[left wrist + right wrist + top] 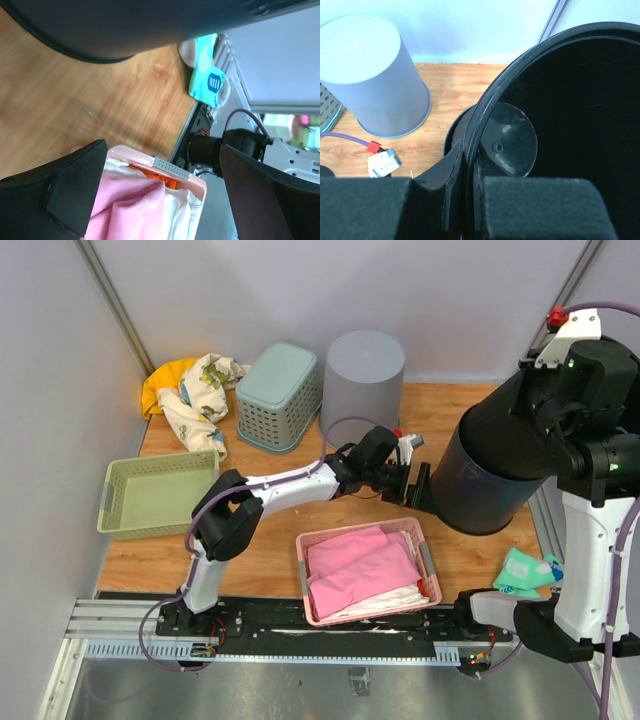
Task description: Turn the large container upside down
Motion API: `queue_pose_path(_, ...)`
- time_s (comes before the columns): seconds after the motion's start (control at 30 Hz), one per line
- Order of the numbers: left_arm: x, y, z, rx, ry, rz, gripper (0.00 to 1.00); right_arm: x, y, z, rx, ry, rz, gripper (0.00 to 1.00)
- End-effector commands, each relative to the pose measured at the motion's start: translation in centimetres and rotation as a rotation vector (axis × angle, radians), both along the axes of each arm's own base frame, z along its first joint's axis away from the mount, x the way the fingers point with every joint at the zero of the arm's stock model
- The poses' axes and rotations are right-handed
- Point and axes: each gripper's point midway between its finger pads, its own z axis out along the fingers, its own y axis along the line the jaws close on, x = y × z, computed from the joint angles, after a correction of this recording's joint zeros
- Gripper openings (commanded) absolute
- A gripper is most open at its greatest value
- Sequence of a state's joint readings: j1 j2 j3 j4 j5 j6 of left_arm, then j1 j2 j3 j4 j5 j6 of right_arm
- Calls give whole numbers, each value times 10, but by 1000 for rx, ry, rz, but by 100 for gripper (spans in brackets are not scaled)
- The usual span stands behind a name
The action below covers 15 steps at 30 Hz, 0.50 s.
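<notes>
Wooden table (270, 550), pale grey walls (450, 290) closing it in on three sides. Two black bins are at the right of the table: one is standing mouth-up, and the other is coming out of it at a slant. Its mouth is vanishing under the bulk of the right arm (590, 390), so the overhead view is showing no grip at all. The right wrist camera is settling that: the right gripper (470, 172) is pinching the slanted bin's rim, one finger inside the dark hollow and one outside.

The left gripper (415, 485) is reaching across, just beside the standing bin. Its fingers (75, 195) are standing wide apart with nothing between them. Whether it is touching that bin, I cannot tell.

The grey bin (363, 380) is standing mouth-down at the far side. The pink basket (428, 565) of cloth is lying near, half cut off in the left wrist view.
</notes>
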State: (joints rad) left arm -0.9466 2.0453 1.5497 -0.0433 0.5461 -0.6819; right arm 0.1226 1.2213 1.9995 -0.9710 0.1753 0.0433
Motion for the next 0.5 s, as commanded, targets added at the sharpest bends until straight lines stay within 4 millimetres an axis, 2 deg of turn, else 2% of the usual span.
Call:
queue_pose_path(0.0, 43, 28, 76, 15, -232, 125, 99, -5, -8, 87, -55, -288, -3, 1)
queue_pose_path(0.13, 70, 58, 97, 27, -287, 230, 99, -19, 0, 127, -78, -422, 59, 1)
queue_pose_path(0.3, 75, 86, 129, -21, -348, 296, 99, -37, 13, 157, -66, -523, 138, 0)
queue_pose_path(0.4, 76, 108, 153, -45, -389, 366, 99, -48, 35, 169, -30, -587, 259, 1)
queue_pose_path(0.47, 81, 131, 167, -64, -395, 438, 99, -55, 56, 175, 15, -618, 374, 1)
